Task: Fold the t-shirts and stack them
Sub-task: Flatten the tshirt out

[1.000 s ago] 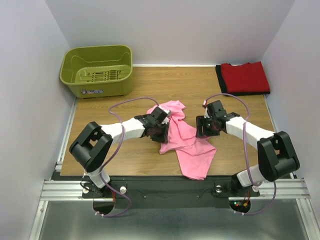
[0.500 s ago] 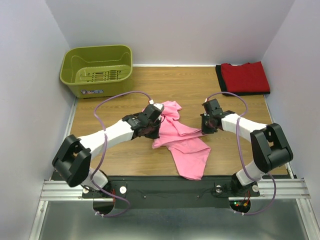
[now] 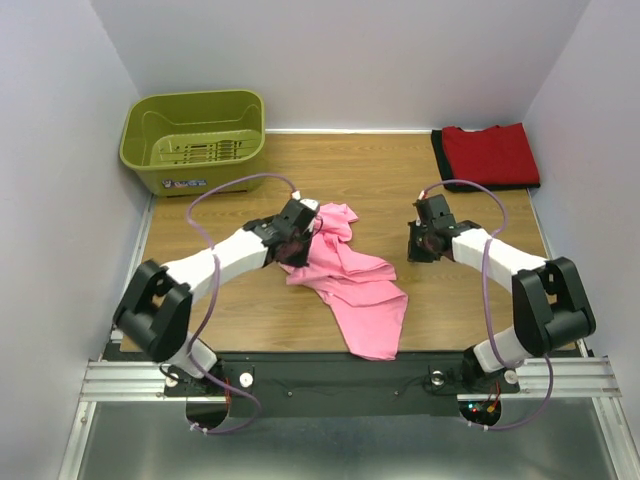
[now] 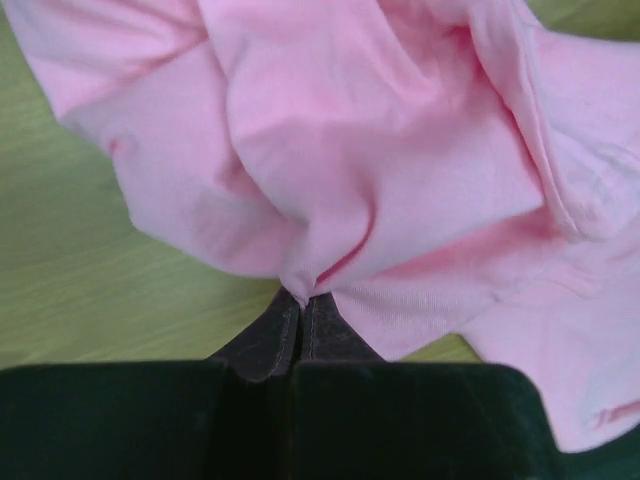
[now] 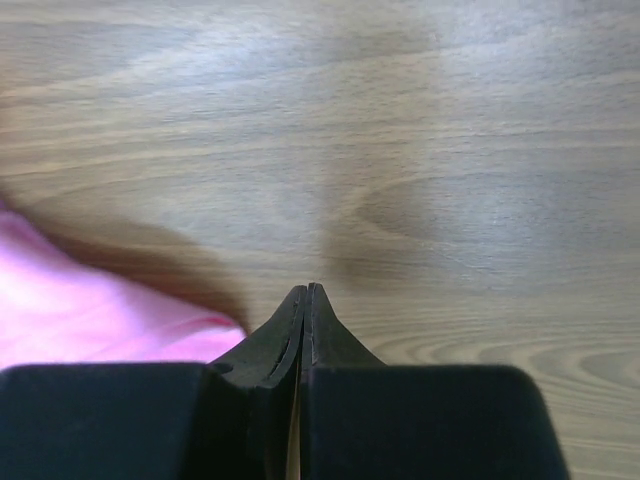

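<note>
A bright pink t-shirt (image 3: 355, 285) lies crumpled in the middle of the wooden table (image 3: 470, 290), trailing toward the near edge. My left gripper (image 3: 298, 252) is shut on a fold at its left side. In the left wrist view, the closed tips of this gripper (image 4: 302, 298) pinch a pucker of the pink cloth (image 4: 380, 150). My right gripper (image 3: 416, 250) stands just right of the shirt, shut with nothing in it. In its wrist view, the right gripper (image 5: 307, 288) has its jaws pressed together over bare wood, and an edge of pink cloth (image 5: 80, 325) lies to their left. A folded red t-shirt (image 3: 492, 153) rests at the back right on a black one (image 3: 437, 160).
An olive-green plastic basket (image 3: 195, 140) stands at the back left corner. White walls close in the table on three sides. A metal rail (image 3: 330, 378) runs along the near edge by the arm bases.
Both grippers have closed. The left one caught the pink shirt and dragged it left; the right one came off the cloth and moved back and right.
</note>
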Tool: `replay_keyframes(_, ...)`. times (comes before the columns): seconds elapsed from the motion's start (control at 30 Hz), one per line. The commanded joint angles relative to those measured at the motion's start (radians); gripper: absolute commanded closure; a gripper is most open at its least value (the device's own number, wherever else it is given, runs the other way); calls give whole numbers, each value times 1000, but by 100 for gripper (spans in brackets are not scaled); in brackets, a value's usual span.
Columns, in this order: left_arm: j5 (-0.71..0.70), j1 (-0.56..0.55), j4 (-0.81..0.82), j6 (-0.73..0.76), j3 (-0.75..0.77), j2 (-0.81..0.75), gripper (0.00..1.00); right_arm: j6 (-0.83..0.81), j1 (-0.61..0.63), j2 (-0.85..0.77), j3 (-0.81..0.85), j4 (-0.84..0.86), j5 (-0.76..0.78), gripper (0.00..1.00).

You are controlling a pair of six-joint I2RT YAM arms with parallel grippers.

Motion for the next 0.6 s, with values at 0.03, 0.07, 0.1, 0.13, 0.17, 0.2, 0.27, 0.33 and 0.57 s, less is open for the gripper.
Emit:
replay_keyframes(0.03, -116, 33, 34, 223, 198, 192, 100, -11, -3, -73, 33, -20, -156, 99)
replay_keyframes(0.07, -155, 41, 37, 265, 257, 221, 100, -2, -3, -79, 29, -29, -164, 100)
replay_keyframes(0.1, -198, 56, 38, 323, 284, 272, 100, 1, -5, -107, 23, -29, -167, 97)
replay_keyframes(0.13, -255, 68, 49, 340, 310, 290, 97, 3, -3, -122, 17, -29, -164, 94)
replay_keyframes(0.17, -267, 102, 61, 377, 350, 304, 93, 3, -3, -154, 6, -33, -158, 91)
replay_keyframes(0.2, -273, 122, 78, 406, 368, 321, 89, 1, -5, -168, 3, -34, -158, 84)
replay_keyframes(0.27, -275, 156, 123, 419, 417, 330, 73, -1, -3, -197, -8, -39, -151, 73)
replay_keyframes(0.33, -325, 171, 124, 431, 456, 349, 60, 7, -5, -229, -13, -42, -141, 62)
replay_keyframes(0.57, -338, -18, 89, 388, 465, 258, 29, 21, -3, -301, -49, -46, 4, 34)
